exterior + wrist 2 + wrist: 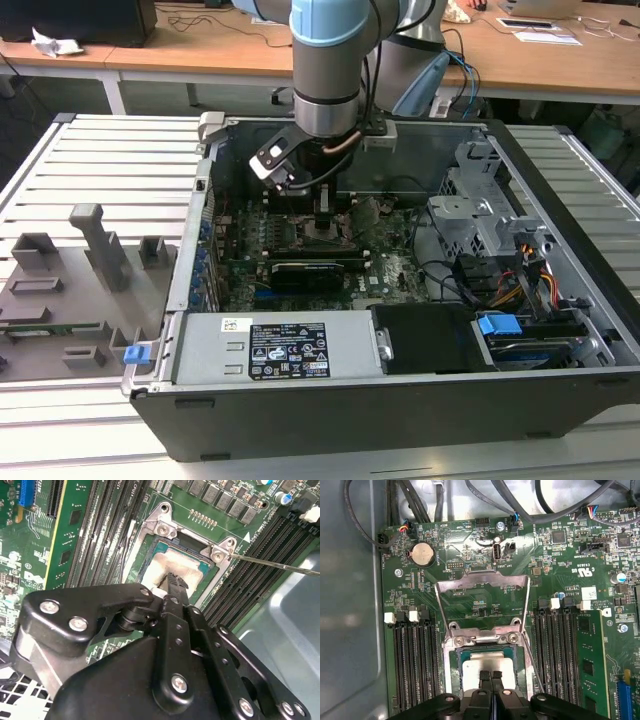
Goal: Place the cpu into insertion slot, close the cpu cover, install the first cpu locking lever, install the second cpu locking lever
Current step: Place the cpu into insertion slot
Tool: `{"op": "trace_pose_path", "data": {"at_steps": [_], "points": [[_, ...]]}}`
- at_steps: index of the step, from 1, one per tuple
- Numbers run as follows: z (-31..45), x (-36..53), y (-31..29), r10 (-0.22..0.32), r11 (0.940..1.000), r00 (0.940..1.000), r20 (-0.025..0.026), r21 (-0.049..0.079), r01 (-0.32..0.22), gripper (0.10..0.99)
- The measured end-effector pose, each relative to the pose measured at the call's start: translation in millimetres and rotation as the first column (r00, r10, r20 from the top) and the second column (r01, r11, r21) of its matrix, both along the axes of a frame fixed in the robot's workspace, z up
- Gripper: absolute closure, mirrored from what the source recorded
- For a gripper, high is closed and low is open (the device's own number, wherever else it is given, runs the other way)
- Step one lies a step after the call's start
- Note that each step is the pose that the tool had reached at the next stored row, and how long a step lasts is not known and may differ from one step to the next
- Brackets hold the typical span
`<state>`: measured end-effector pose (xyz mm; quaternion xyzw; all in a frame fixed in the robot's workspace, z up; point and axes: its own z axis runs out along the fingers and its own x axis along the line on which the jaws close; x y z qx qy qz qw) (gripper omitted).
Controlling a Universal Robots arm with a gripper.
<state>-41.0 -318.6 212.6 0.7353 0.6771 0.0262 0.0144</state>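
We are looking down on a pale grey slatted metal table point(100, 160) that is carrying an open, dark, box-shaped computer case point(400, 420), which is filling the middle and the exterior view's right. The thick cylindrical arm point(330, 60), grey with a light blue band, is reaching down from the upper middle of that frame into the case. Beneath it the flat green motherboard point(390, 260) is lying across the case floor, and in the first wrist view we are seeing its surface point(470, 545) crowded with tiny components. Long, narrow black memory slots point(415, 665) are running in ribbed rows on either side of the socket. The matte black, bolted gripper point(491, 675) is hanging directly over the socket, its two slim fingers drawn together with barely a slit between them and gripping nothing; in the second wrist view its tips point(175, 580) are sitting at the chip's top face. The cpu cover point(480, 581), a thin silver frame with a square window, is standing swung open, away from the insertion slot point(451, 670), whose bright metal rim is surrounding the chip. The cpu point(487, 662), square with a dull silver top, is lying seated inside that slot. A thin wire locking lever point(532, 660) is slanting free beside the socket. A round, shiny coin battery point(422, 554) is sitting beyond the cover.
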Motion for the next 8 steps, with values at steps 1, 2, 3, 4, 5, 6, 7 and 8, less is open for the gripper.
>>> {"op": "trace_pose_path", "data": {"at_steps": [1, 2, 3, 4, 5, 6, 7, 8], "points": [[0.6, 0.0, 0.0, 0.000, 1.0000, 1.0000, -0.0002, 0.000, 0.000, 0.980], [1.0, 0.0, 0.0, 0.000, 1.0000, 1.0000, -0.0001, 0.000, 0.000, 0.980], [1.4, 0.0, 0.0, 0.000, 1.0000, 1.0000, 0.0000, 0.000, 0.000, 0.980], [1.7, 0.0, 0.0, 0.000, 1.0000, 1.0000, 0.0000, 0.000, 0.000, 0.980], [2.0, 0.0, 0.0, 0.000, 1.0000, 1.0000, 0.0000, 0.000, 0.000, 0.980], [2.4, 0.0, 0.0, 0.000, 1.0000, 1.0000, 0.0000, 0.000, 0.000, 0.980], [2.6, 0.0, 0.0, 0.000, 1.0000, 1.0000, 0.0000, 0.000, 0.000, 0.980], [2.9, 0.0, 0.0, 0.000, 1.0000, 1.0000, 0.0001, 0.000, 0.000, 0.980]]}}
